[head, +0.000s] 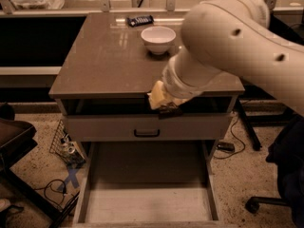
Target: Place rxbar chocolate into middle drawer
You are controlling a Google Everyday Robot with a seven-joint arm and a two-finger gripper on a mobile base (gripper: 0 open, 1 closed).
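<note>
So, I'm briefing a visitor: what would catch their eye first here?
The huge pale arm filling the upper right, its hand at the front edge of the table, gripping the dark rxbar chocolate. Below gapes the pulled-out middle drawer; a white bowl sits on the tabletop behind.

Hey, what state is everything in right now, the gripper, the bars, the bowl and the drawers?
gripper: shut on the rxbar chocolate, at the front edge of the table.
rxbar chocolate: held in the air, not yet in a drawer.
middle drawer: pulled out, floor bare.
handled drawer: closed.
white bowl: upright on the table.
dark bar: lying flat at the table's back.
</note>
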